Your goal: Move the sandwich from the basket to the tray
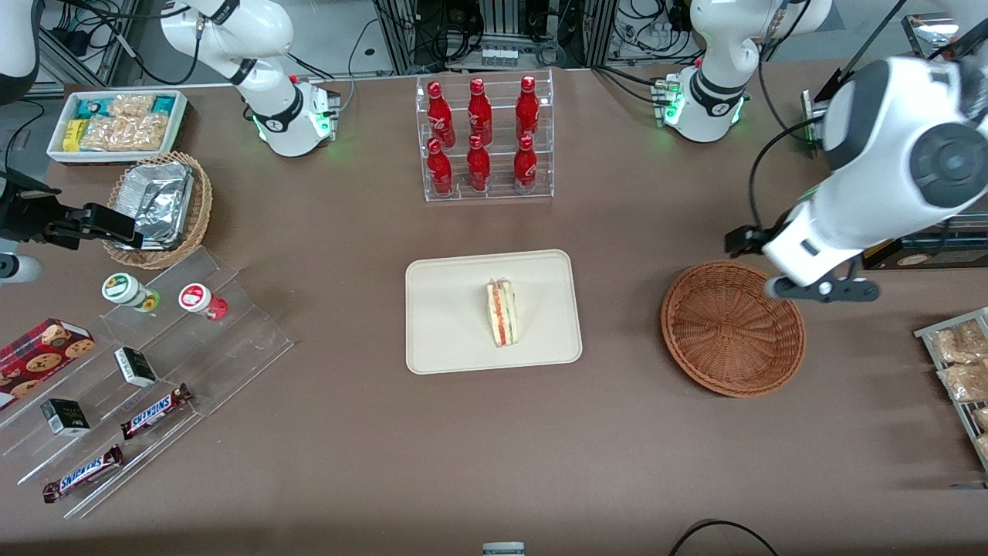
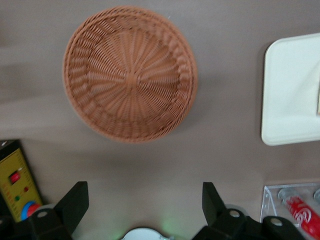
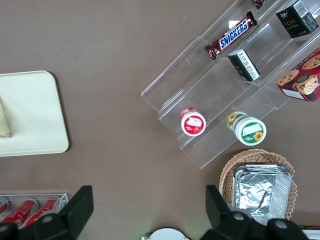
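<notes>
Now we note the sandwich (image 1: 502, 313) lying on the tray (image 1: 448, 340) at mid-bench, basket (image 1: 729, 332) holding nothing, w/ the gripper (image 2: 145, 200) raised over bare bench (image 1: 494, 448) just beside the basket, farther from the front cam, jaws wide open & gripping nothing.

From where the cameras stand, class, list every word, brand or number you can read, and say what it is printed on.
"SNICKERS": bar on the clear stepped stand.
"SNICKERS": second bar, nearer the front camera.
Red bottles: white script too small to read.
Black boxes, cookie box, two jar lids: print unreadable.
Sandwich, tray, basket: no text.
The tool hangs open above the table by the basket.
</notes>
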You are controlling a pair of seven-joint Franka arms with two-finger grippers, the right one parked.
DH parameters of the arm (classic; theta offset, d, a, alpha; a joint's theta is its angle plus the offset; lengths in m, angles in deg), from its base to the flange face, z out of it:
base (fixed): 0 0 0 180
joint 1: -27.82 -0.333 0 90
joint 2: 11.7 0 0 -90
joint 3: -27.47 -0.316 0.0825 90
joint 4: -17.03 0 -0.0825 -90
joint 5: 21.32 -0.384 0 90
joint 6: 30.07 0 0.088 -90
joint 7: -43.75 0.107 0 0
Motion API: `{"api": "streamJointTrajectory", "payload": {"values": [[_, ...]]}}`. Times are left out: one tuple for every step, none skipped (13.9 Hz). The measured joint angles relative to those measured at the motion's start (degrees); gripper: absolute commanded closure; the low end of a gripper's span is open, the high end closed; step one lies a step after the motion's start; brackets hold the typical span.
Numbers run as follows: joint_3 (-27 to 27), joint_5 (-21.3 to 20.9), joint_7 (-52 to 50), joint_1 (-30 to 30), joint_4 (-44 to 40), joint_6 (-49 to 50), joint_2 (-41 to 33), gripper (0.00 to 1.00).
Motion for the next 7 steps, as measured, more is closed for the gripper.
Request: {"api": "streamJointTrajectory", "payload": {"values": [[0.37,0.03,0.95,-1.22,0.0,1.32,-1.11,0.0],[0.39,0.03,1.79,-2.0,0.0,2.63,-2.25,0.0],[0.25,0.04,2.33,-2.54,0.0,4.05,-3.41,0.0],[-0.26,0.05,2.58,-2.76,0.0,5.27,-4.52,0.0],[-1.07,0.05,2.71,-2.86,0.0,6.2,-5.59,0.0],[-1.79,0.05,2.93,-3.05,0.0,6.64,-6.59,0.0],[-2.28,0.06,3.11,-3.18,0.0,6.9,-7.39,0.0]]}}
